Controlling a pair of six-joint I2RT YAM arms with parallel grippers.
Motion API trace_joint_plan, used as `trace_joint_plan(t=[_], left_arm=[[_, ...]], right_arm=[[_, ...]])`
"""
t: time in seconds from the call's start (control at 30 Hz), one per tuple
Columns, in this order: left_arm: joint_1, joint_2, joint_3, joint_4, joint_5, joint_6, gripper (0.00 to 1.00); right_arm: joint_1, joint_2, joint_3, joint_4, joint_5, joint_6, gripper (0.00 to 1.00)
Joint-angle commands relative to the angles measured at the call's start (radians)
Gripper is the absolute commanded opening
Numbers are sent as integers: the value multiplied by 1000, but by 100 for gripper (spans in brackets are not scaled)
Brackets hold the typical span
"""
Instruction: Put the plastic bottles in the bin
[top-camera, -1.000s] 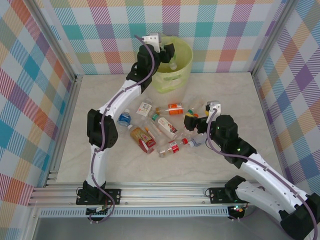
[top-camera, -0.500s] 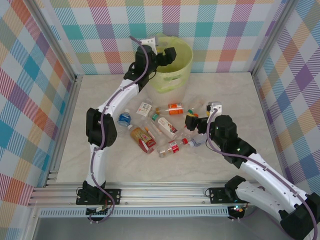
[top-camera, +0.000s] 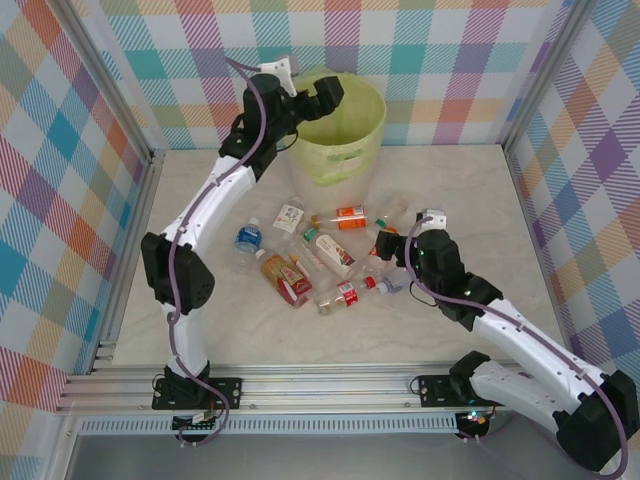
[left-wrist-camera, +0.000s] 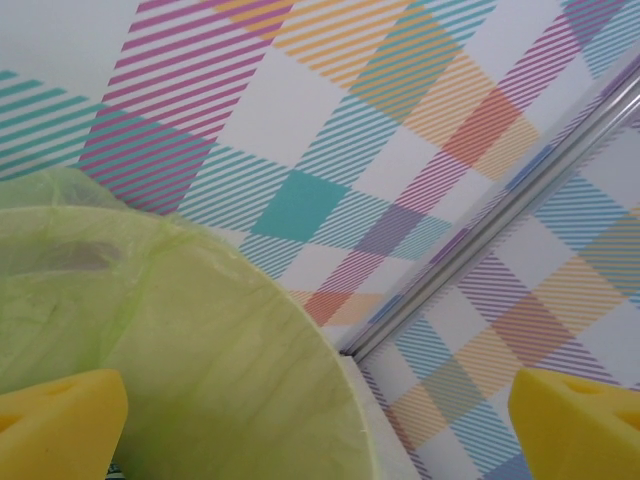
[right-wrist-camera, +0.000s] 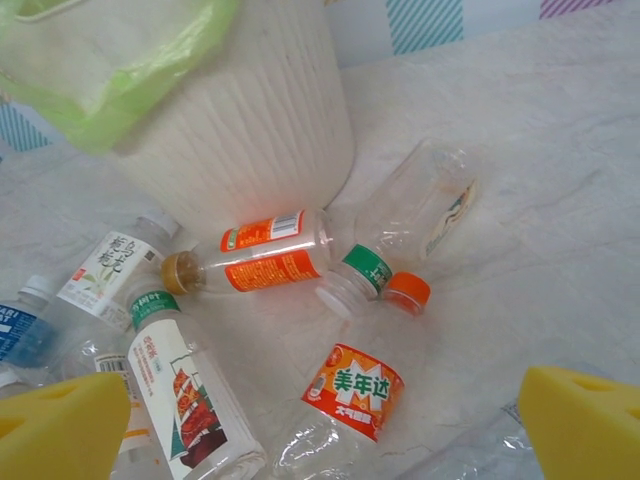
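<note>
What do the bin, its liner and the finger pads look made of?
Bin: probably rigid plastic, matte cream, with fine vertical ribs. Liner: thin translucent green plastic film, wrinkled and folded over the rim. Finger pads: seemingly yellow foam or sponge, matte, slightly porous surface.

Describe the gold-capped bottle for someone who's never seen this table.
Find the cream-white, green-lined bin at the back of the table. In front of its base lies a clear bottle on its side. Alone among its neighbours, it has an all-orange label and a gold cap.
</note>
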Motion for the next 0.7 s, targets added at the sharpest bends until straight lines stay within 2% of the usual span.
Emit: trace_joint_plan(t=[0.0,0.17,0.33,0.5,0.57,0.67], left_arm=[[6,-67,-19,-37,33,-19,99],[6,-163,-119,-57,43,20,100],[6,-330,-322,-27,-44,83,100],[6,-421,-428,-15,-152,60,100],[6,-450,-482,21,-211,39,100],[8,-502,-609,153,-243,46,100]], right_arm=[[-17,19,-7,-48,19,59,100],[-102,72,49,-167,-88,130,100],[-181,99,50,-190,-148,194,100],[-247,131,30,-216,-151,295,100],[-263,147,30,-229,-155,321,100],[-271,178,39,-242,-165,333,100]])
